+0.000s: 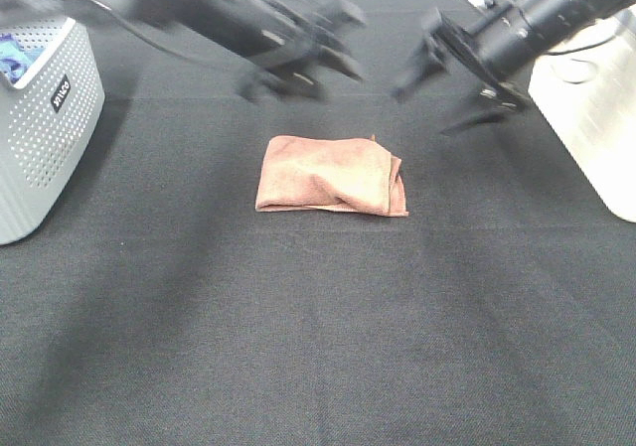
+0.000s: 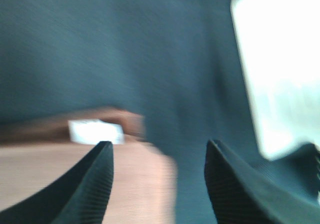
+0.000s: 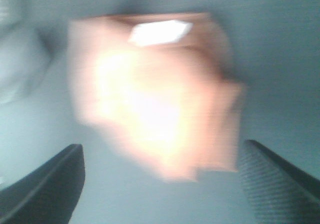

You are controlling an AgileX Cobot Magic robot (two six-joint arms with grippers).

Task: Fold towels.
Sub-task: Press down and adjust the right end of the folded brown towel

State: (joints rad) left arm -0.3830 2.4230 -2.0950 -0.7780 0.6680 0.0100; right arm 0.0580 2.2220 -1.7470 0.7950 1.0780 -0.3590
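- The black cloth-covered table (image 1: 318,347) filled the exterior high view. No fault was noted on it.
- A white perforated basket (image 1: 45,128) stood at the left edge and a white container (image 1: 596,138) at the right edge. Both were well apart from the work.
- The left gripper (image 1: 298,76) hung above the table beyond the towel. Its jaws stood partly open and held nothing. Its wrist view showed the two fingers (image 2: 87,184) over the near edge of the cloth, though that view was badly blurred.
- The right gripper (image 1: 447,98) hung beyond the towel on the right side. Its jaws were spread wide and empty, with the cloth lying between the fingers (image 3: 55,184) in its wrist view.
- The towel (image 1: 331,175), reddish-brown, lay at the middle of the table as a compact folded rectangle. Its right end looked uneven, with layers stepped rather than flush.
- A small white label (image 3: 160,32) showed at one edge of the towel.
- Judgement: the fold appeared largely done, with tidying or removal possibly outstanding.
- Risk: a pinch taken at the stepped right end could catch only the top layer and so peel the fold open.
- Risk: a low approach by either arm could drag the bundle across the table, since nothing pinned it.
- Risk: the two grippers stood near each other, so a joint reach to the middle could bring them into contact.
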